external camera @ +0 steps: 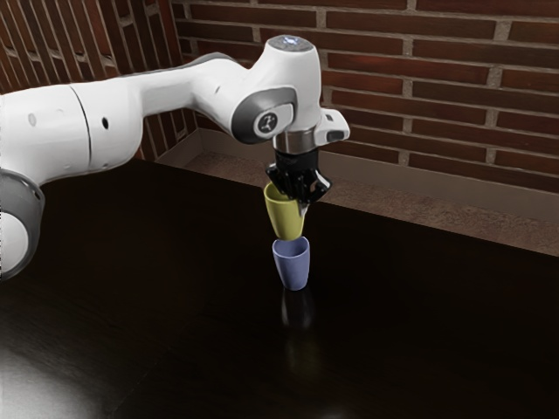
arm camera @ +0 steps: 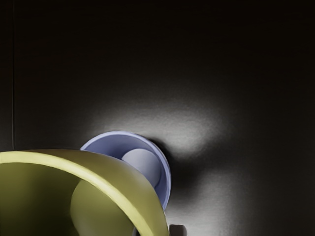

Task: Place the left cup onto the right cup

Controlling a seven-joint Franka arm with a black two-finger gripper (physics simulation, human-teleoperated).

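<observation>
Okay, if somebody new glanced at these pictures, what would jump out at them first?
The yellow cup, gripped by its rim in the black gripper, hangs directly over the upright blue cup on the dark table, so close I cannot tell whether they touch. Next comes the big white arm reaching in from the exterior view's left, with a red brick wall behind.

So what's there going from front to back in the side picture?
Shiny dark table's front, small blue plastic cup, tan ledge, red brick wall. Skipped: the yellow plastic cup, hanging above the blue one.
</observation>
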